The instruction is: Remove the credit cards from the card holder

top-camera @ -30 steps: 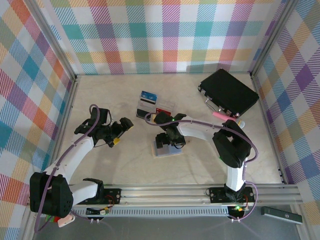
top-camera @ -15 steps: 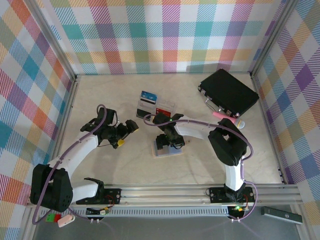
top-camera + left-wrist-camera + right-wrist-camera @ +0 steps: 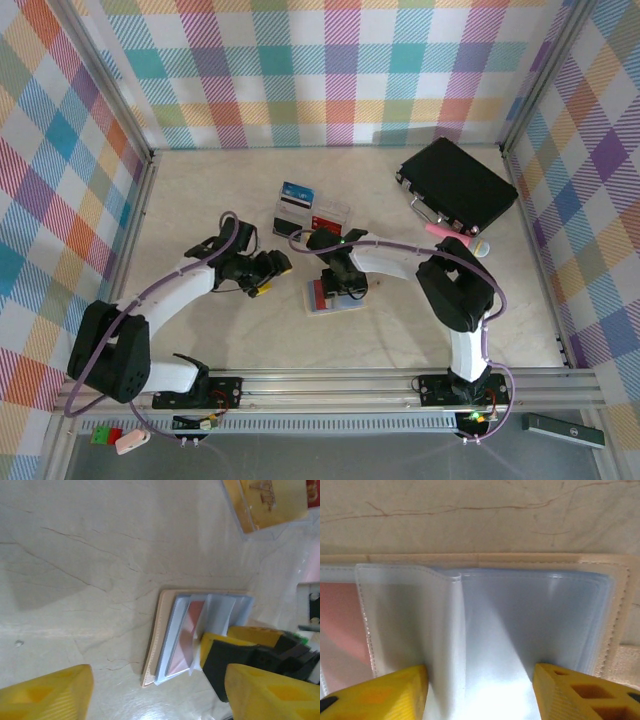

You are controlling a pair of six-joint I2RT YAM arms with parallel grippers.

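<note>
Inspection, current moment.

1. Holder: lies flat near the centre of the surface, opened, clear sleeves facing up. A red card shows through the sleeve on its 9 o'clock half. I judge the card is still fully seated.

2. Right tool: directly over the holder. In its wrist view the jaws stand apart, tips down on the clear sleeves, with 1 raised sleeve edge between them. I see nothing clamped.

3. Left tool: jaws apart, nothing between them, just beside the holder at its 9 o'clock and not touching it.

4. Change: over the last second the left arm has swung in a little from 9 o'clock but is still short of the holder's edge. The red card has also become visible in the top view, where the right tool covered that half before.

5. Meaning: I read this as the hand-over point. The right tool pins the holder and the left is lined up to reach the card's open edge. No card is out yet.

6. Risk: the sleeve is slick and soft, so it may lift with the card.
</note>
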